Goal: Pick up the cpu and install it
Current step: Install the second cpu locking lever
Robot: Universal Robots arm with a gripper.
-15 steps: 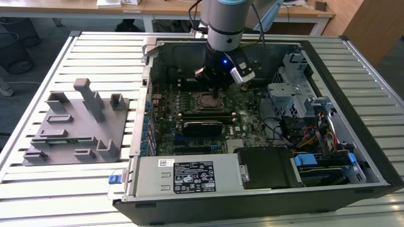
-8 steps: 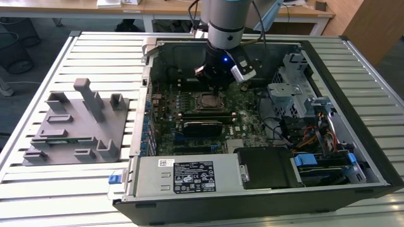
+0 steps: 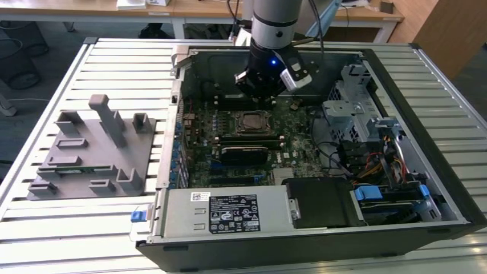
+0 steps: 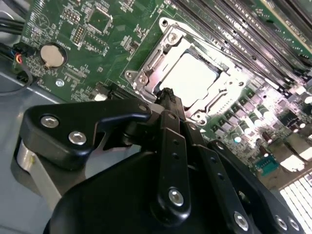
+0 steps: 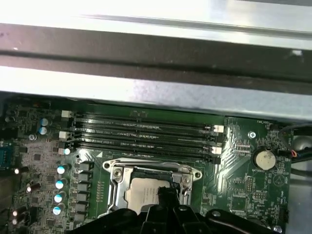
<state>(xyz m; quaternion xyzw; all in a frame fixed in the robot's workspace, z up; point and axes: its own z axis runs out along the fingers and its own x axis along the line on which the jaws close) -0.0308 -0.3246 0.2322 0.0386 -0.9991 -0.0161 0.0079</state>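
cpu [image 4: 192,78]: sitting flat in the metal-framed socket [image 4: 146,78] on the motherboard [image 4: 97,44] (silvery top facing up)
gripper [image 4: 168,93]: fingers pinched together, holding nothing, tips just above the cpu's edge
case [image 3: 396,85]: open, lying on the slatted table [image 3: 114,63]

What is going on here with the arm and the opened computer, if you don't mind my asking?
A single robot arm is working inside an open computer case. Its hand hangs above the motherboard, close over the metal-framed socket. The cpu, silvery side up, already lies inside that socket, as both wrist views show. The grey tray sits outside the case, on the exterior view's left.
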